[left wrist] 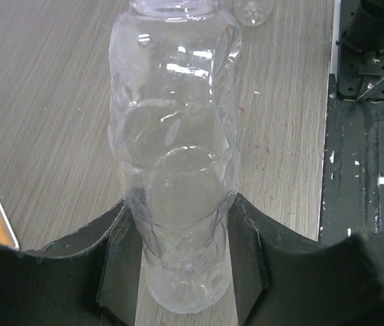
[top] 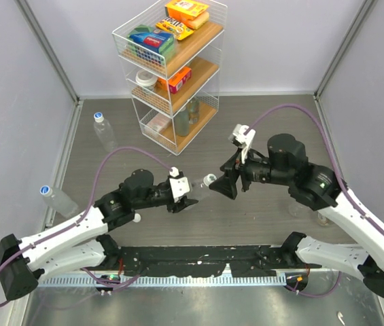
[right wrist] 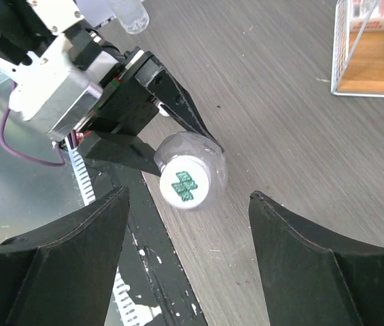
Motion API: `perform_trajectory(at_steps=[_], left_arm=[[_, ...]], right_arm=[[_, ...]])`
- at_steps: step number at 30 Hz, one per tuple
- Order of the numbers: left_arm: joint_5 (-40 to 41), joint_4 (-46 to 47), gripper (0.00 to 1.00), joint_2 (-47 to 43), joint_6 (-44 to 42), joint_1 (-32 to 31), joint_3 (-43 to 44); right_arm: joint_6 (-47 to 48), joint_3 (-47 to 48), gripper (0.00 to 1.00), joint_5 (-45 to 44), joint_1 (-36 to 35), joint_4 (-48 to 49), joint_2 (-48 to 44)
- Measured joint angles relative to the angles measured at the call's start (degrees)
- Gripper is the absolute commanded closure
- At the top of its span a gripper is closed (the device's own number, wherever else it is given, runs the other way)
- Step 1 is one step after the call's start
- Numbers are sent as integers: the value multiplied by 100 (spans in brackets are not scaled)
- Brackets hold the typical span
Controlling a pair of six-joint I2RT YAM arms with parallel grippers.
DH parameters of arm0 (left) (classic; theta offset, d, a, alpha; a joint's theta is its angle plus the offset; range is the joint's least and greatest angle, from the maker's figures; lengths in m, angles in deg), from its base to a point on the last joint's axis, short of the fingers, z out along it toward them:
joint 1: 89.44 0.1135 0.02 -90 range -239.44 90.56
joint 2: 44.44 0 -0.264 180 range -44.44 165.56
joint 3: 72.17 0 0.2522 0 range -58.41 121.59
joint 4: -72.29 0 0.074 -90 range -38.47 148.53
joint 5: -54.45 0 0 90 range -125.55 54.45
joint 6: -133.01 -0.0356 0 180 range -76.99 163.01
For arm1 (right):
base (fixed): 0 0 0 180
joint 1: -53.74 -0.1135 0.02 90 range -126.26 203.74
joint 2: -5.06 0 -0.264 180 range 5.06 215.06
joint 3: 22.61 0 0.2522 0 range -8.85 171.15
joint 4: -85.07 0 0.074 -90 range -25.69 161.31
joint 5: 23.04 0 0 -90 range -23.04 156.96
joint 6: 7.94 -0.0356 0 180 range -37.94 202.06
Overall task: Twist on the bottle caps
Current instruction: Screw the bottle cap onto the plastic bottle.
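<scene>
a clear bottle (left wrist: 175, 170) is clamped at its lower body by the left gripper (left wrist: 181, 272), jaws half closed, near mid table (top: 246, 217). its white cap (right wrist: 185, 185) is flanked, untouched, by the right gripper (right wrist: 188, 272), jaws spread wide.

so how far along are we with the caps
Looks done: the far-left bottle and near-left bottle stand capped. In hand: the left gripper holds a third bottle with its cap on, the right gripper open around it. Left: a fourth bottle beyond, cap unclear.
</scene>
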Motion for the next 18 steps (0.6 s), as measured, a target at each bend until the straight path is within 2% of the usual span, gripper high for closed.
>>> perform_trajectory(at_steps=[6, 7, 9, 11, 16, 17, 18], left_arm=[[-109, 149, 94, 155, 214, 0, 0], [-118, 151, 93, 177, 227, 0, 0], [-133, 155, 92, 219, 275, 0, 0], [-138, 173, 92, 254, 317, 0, 0], [-127, 221, 89, 310, 374, 0, 0], [-122, 249, 88, 328, 398, 0, 2], [-111, 264, 88, 345, 422, 0, 7]], right_arm=[[-31, -2, 26, 55, -2, 57, 501], [-35, -2, 28, 55, -2, 66, 529], [-42, -2, 42, 52, -2, 85, 562], [-44, -2, 46, 46, -2, 109, 573], [-68, 44, 47, 2, -4, 15, 723], [-70, 68, 56, 2, -2, -20, 791], [-70, 74, 60, 4, -4, -33, 850]])
